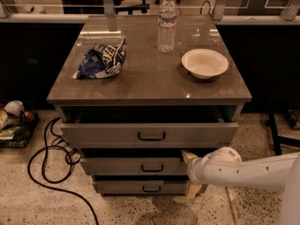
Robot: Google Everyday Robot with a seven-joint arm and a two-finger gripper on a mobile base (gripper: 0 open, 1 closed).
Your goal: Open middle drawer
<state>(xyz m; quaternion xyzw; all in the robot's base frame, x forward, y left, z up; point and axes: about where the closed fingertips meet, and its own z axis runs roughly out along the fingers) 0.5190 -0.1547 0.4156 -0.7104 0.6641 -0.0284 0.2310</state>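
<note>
Our pincer (191, 174) sits spread wide at the right end of the middle drawer (126, 166), lower centre, which seems barely opened. We judge the next move is to catch its front and pull outward.

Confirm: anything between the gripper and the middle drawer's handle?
Nothing. In the camera view, only bare grey drawer front separates the gripper, open at the right end of the middle drawer, from the black handle.

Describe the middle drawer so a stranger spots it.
Start at the brown-topped cabinet carrying a clear plastic bottle. Below its top, the grey-fronted middle drawer is second of three. It has the robot's gripper at its right end.
</note>
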